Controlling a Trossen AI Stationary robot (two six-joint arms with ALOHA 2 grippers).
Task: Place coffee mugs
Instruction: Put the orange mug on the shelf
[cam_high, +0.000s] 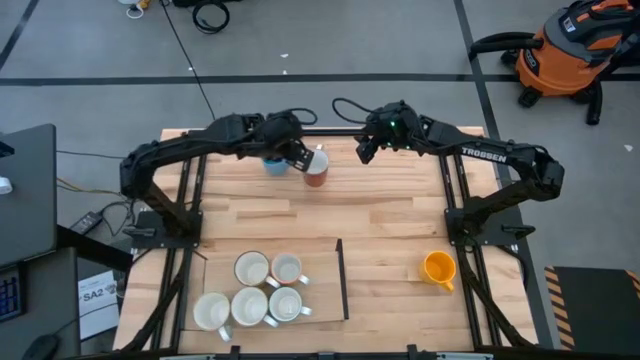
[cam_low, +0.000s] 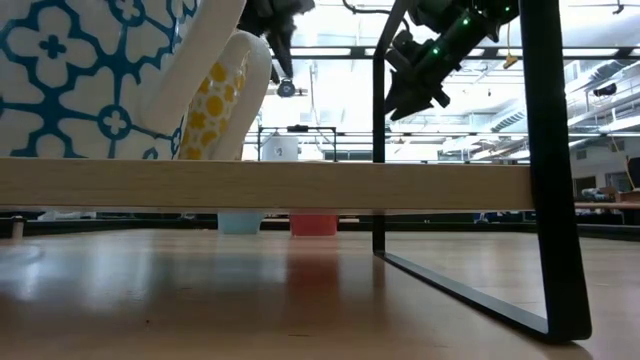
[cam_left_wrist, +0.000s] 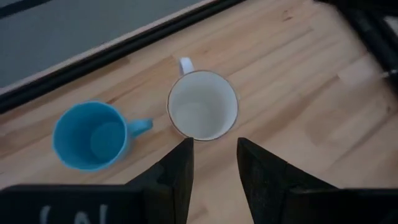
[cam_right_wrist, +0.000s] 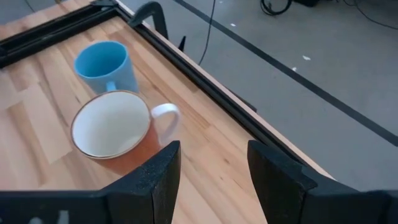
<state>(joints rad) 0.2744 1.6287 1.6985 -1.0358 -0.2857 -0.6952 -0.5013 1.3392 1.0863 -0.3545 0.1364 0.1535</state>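
Both dark arms reach in toward the far middle edge of the light wooden butcher-block table (cam_high: 380, 215), bent at the elbows so they nearly meet. The left gripper (cam_high: 297, 152) hangs well above the reddish-brown ceramic mug with the white inside (cam_high: 316, 168), fingers a little apart and nothing between them. In the left wrist view that mug (cam_left_wrist: 203, 104) sits right past the two dark fingertips (cam_left_wrist: 180, 165), rim up and handle pointing away, but not touched.

The right gripper (cam_high: 366, 148) hovers on the other side of the same mug, close by, with its fingers part open and empty. Its wrist view shows the mug's (cam_right_wrist: 118, 132) brown outside wall, which the left wrist view doesn't give you at all.

The round blue ceramic mug (cam_high: 275, 163) stands upright just beside the brown one, on the left arm's side, mostly tucked under the left gripper from above. Both wrist views show it clearly (cam_left_wrist: 92, 135).

Near the front edge, five white and pale grey ceramic mugs (cam_high: 252, 268) are bunched together on a raised wooden shelf with black metal legs. The orange-yellow ceramic mug (cam_high: 438, 268) sits alone, well apart on the right side.

The low view mostly catches a patterned mug up close (cam_low: 80, 70), plus the blue and brown mug bottoms far back.
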